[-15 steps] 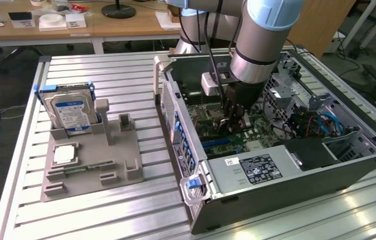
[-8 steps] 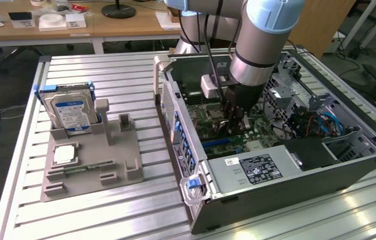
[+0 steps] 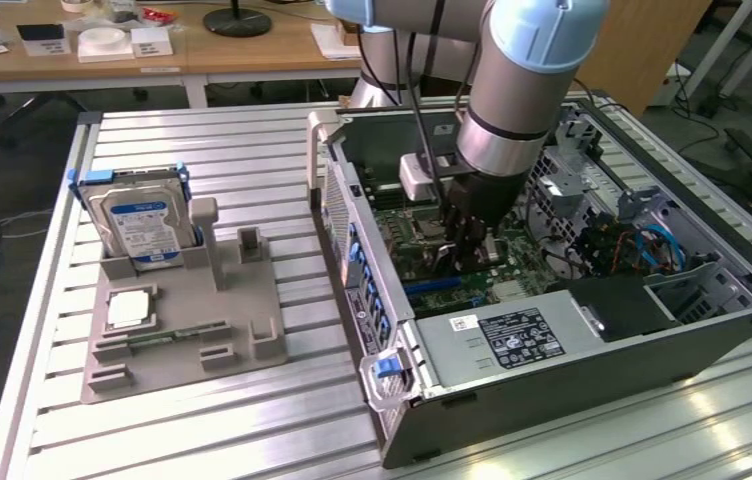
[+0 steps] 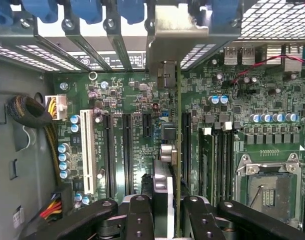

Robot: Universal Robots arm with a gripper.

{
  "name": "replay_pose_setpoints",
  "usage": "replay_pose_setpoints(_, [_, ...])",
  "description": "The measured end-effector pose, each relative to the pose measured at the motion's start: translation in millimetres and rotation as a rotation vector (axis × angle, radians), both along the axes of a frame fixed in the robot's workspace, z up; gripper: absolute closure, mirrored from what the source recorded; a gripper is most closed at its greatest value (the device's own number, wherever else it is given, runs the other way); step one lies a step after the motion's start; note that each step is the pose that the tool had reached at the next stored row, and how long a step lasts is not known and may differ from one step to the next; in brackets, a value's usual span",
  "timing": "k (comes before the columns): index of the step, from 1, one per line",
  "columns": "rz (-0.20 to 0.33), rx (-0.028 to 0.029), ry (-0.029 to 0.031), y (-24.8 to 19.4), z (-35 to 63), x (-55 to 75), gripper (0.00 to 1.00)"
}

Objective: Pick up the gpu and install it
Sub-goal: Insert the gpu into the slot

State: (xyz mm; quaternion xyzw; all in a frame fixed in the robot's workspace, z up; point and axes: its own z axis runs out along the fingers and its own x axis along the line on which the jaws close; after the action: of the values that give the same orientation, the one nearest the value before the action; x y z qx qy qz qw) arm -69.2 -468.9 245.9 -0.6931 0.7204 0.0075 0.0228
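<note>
The gpu [image 4: 168, 150] appears edge-on in the wrist view, a thin card running from between my fingers up to its metal bracket [image 4: 177, 35] at the case's rear wall. My gripper [image 4: 168, 207] is opening around it, one black finger [image 4: 140, 212] on each side. The card stands upright over the green motherboard [image 4: 127, 105], in line with the long black expansion slots [image 4: 126, 155]; I cannot tell whether its edge touches a slot. In the exterior view my gripper [image 3: 467, 245] reaches down inside the open computer case [image 3: 363, 300].
A white slot [image 4: 85, 150], cable bundles [image 4: 30, 112] and the bare processor socket [image 4: 270, 185] surround the card. Outside the case, a grey holder [image 3: 176, 350] carries a hard drive [image 3: 143, 225] and a memory stick [image 3: 169, 335]. The power supply [image 3: 510, 340] fills the case's near end.
</note>
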Motion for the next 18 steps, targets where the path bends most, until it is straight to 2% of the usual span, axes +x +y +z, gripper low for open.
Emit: replay_pose_setpoints(18, [0.0, -0.0004, 0.0002, -0.4, -4.6, -6.7, 0.72])
